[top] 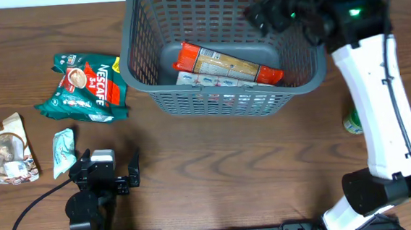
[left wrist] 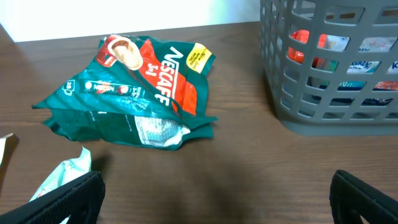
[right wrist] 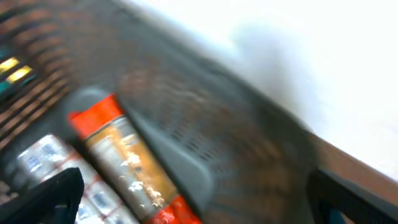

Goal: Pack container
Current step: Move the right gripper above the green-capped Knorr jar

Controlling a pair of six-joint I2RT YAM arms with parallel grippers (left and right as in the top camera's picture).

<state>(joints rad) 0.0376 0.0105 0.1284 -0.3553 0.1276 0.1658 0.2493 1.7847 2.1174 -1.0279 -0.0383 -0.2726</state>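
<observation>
The left gripper point(top: 109, 167) and right gripper point(top: 274, 12) show fingers apart, empty; I'd say the left should pinch the Nescafé bag point(top: 86, 87) by its edge, at eleven o'clock.

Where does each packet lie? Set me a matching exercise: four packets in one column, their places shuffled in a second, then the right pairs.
1. Nescafe packet
2. orange-ended packet
3. pale mint sachet
4. crumpled brown packet

A. farthest left in the overhead view
B. inside the container
C. close beside the left pincer
D. just outside the container's left wall

Pairs: 1-D, 2-B, 3-C, 4-A
</observation>
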